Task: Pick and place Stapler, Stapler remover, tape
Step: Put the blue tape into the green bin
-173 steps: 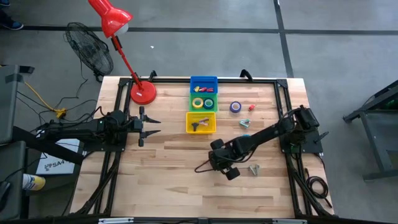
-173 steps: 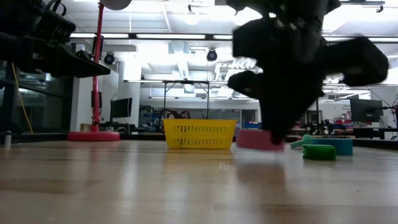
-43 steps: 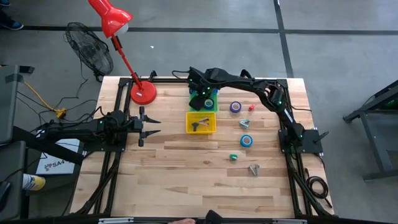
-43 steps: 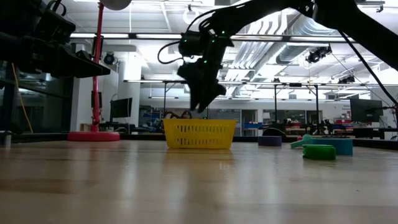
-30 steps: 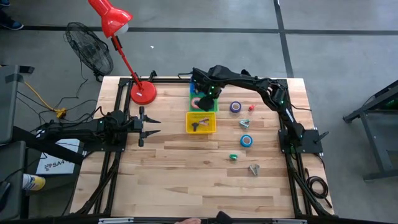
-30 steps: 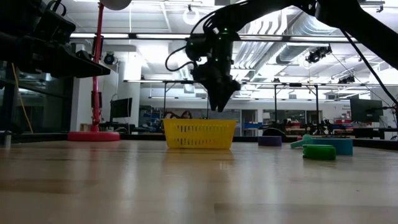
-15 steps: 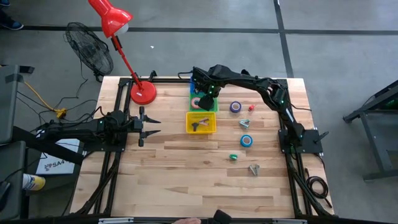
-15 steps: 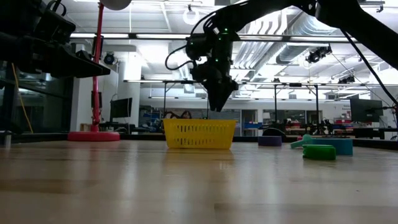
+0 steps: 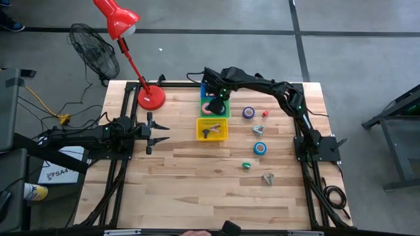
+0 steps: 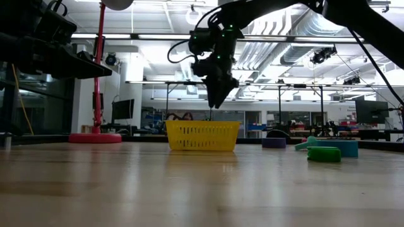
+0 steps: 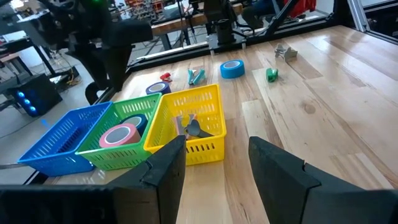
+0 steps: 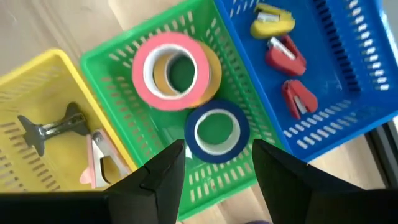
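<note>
The right claw [image 12: 211,171] hangs above the green bin [image 12: 118,59], fingers parted and holding nothing. Directly under it in that bin lie a blue roll [image 12: 216,132] and a pink roll [image 12: 168,70] sitting on a yellow roll [image 12: 208,78]. The blue bin [image 12: 348,74], touching the green bin on one side, holds a yellow stapler [image 12: 273,20] and two red ones [image 12: 286,56]. The yellow bin [image 12: 25,81], touching the green bin on the other side, holds a metal remover [image 12: 50,127] and a pink one [image 12: 96,158].

Still out on the desk [image 9: 184,177], away from the green bin toward the right arm's base, are a purple roll [image 9: 249,113], a blue roll [image 9: 260,148], a small red piece [image 9: 266,113], a teal piece [image 9: 258,130], a green piece [image 9: 247,166] and a grey metal piece [image 9: 268,177].

The loose rolls look light and stiff, likely smooth on the outer face. The surest hold is probably one finger in the open centre and one outside, pinching the wall; spanning the whole ring risks a slip.

The left claw [image 11: 214,162] waits well away from the green bin, raised at the desk's left side, parted and empty.
</note>
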